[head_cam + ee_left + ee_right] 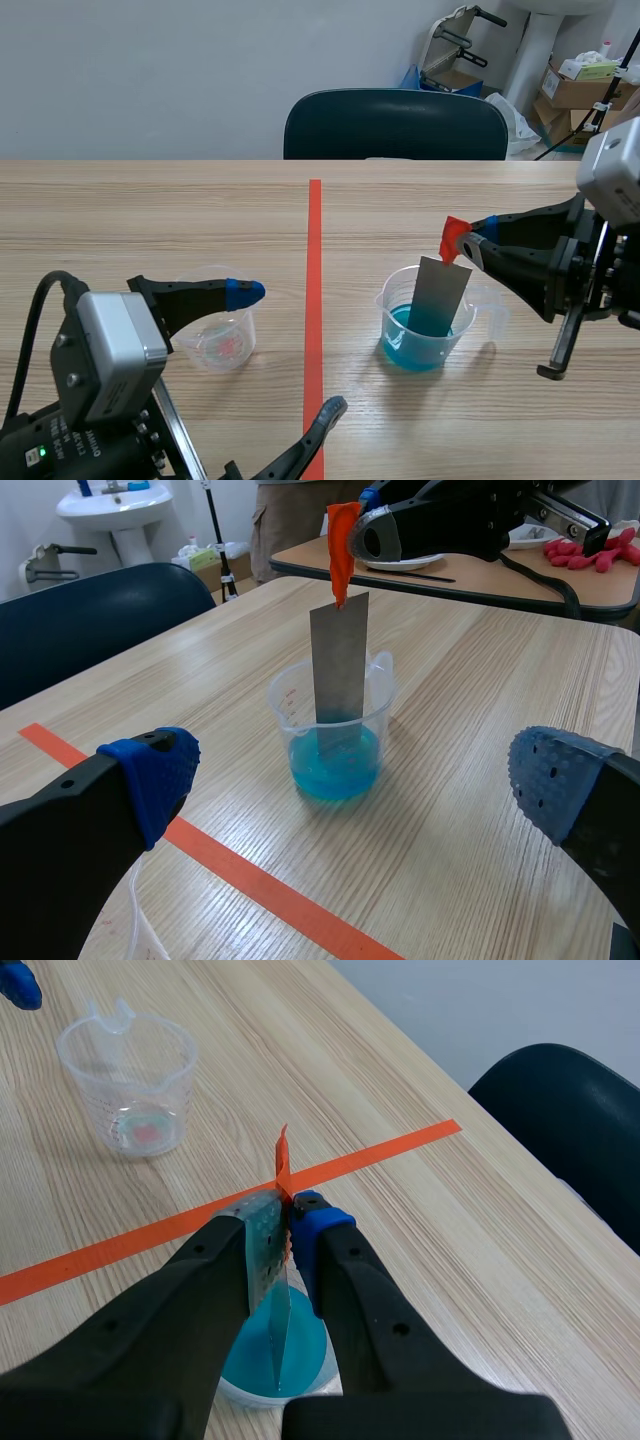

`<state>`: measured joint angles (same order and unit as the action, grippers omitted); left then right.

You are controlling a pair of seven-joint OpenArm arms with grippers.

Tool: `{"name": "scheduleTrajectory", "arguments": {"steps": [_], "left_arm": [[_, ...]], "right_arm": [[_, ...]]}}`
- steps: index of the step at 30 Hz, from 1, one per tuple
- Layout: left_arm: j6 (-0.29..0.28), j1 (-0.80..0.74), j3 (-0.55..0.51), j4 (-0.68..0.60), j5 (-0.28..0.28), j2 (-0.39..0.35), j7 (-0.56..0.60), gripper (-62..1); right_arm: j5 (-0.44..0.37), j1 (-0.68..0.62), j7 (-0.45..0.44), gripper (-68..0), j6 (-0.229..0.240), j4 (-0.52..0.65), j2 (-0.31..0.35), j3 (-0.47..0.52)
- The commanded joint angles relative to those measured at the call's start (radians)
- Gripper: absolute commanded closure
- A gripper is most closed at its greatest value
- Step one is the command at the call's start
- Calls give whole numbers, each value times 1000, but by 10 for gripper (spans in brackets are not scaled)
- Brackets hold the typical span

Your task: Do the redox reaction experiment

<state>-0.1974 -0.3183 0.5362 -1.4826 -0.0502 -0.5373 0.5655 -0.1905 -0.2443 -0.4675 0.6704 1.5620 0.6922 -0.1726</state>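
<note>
While the right jaws pinch a flat grey metal strip [441, 296] by its orange tab [453, 238], its end dips into blue liquid [420, 352] in a clear plastic beaker [386, 302] on the wood-grain worktop [150, 220]; left jaws spread wide.

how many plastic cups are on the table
2. One cup with blue liquid and a metal strip stands right of the tape line; the other cup, nearly empty, stands left of it.

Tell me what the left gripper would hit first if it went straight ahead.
Likely the beaker of blue liquid, straight ahead of the open left gripper, with the strip standing in it. Depth is hard to judge.
</note>
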Motion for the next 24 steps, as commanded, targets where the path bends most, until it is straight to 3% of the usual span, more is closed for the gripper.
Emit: {"name": "scheduleTrajectory", "arguments": {"steps": [1, 10, 16, 24], "left_arm": [[1, 3, -3, -11, -9, 5, 10, -623], [1, 3, -3, -11, -9, 5, 10, -623], [1, 3, -3, -11, -9, 5, 10, -623], [1, 3, -3, -10, -9, 5, 10, -623]], "right_arm": [[-14, 14, -18, -6, 0, 5, 11, 8], [-15, 14, -18, -6, 4, 10, 14, 11], [-23, 14, -16, -6, 62, 47, 14, 59], [-115, 11, 103, -6, 75, 140, 14, 135]]}}
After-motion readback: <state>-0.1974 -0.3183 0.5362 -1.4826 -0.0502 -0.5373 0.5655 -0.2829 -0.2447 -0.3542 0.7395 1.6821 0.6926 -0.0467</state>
